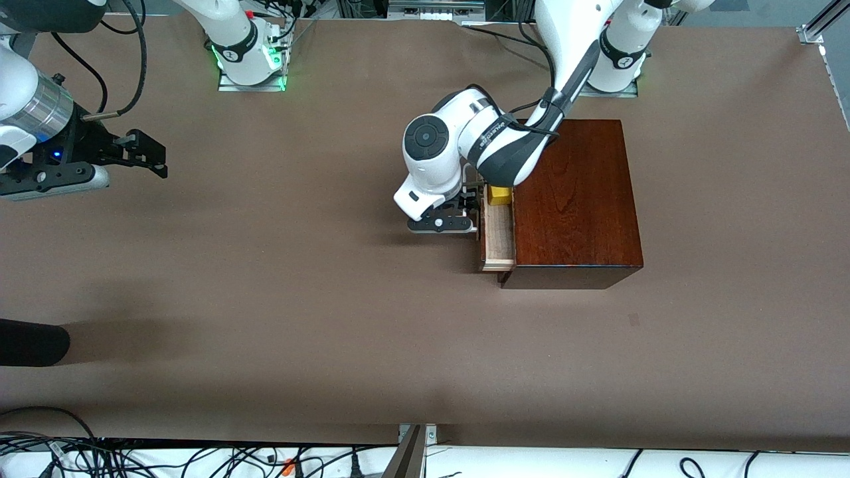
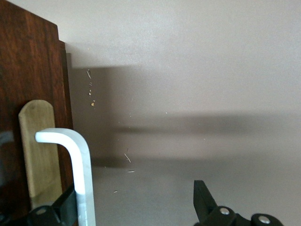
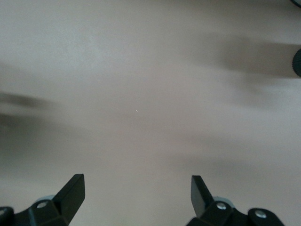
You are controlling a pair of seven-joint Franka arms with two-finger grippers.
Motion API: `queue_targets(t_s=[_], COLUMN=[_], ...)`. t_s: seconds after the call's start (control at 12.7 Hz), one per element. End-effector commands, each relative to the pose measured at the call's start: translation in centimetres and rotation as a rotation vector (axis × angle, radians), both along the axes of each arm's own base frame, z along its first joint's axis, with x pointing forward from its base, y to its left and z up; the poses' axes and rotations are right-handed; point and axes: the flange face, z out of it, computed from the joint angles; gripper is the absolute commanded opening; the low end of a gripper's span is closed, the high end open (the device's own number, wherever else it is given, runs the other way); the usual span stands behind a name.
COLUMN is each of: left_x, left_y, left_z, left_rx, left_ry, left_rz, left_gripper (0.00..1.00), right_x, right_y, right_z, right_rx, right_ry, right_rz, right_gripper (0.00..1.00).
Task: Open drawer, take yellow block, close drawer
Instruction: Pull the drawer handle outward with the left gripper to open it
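Note:
The reddish-brown wooden box (image 1: 574,199) stands near the left arm's base. Its drawer (image 1: 498,242) is slid partly out toward the right arm's end of the table and shows its pale wood tray. The yellow block (image 1: 499,194) sits in the drawer's end farther from the front camera, partly under the left arm. My left gripper (image 1: 473,207) is open at the drawer front. In the left wrist view (image 2: 136,202) one finger (image 2: 66,207) sits between the dark front (image 2: 28,84) and the white handle (image 2: 83,162). My right gripper (image 1: 156,158) waits open and empty above the table (image 3: 138,193).
A black object (image 1: 33,342) juts in over the table edge at the right arm's end, nearer the front camera. Cables (image 1: 199,458) lie along the table's near edge. The brown table (image 1: 299,279) stretches between the two arms.

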Motion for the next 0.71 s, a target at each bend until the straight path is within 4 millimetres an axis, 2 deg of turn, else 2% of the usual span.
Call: queue_targets(t_s=[0.0, 0.32, 0.63], left_x=[-3.2, -3.3, -4.2], left_y=[-5.9, -6.0, -6.8], left_z=[-1.3, -1.1, -1.4], left_rx=[-0.144, -0.144, -0.138], left_ry=[0.033, 0.031, 0.032], left_rz=[0.056, 0.053, 0.035], left_gripper=[1.0, 1.0, 1.0], right_x=[0.0, 0.0, 0.0], right_y=[-0.1, -0.1, -0.3], right_z=[0.5, 0.5, 0.2], right_rx=[0.014, 0.015, 0.014], right_ry=[-0.005, -0.003, 0.004], right_rz=[-0.012, -0.013, -0.017], right_gripper=[1.0, 1.0, 1.0])
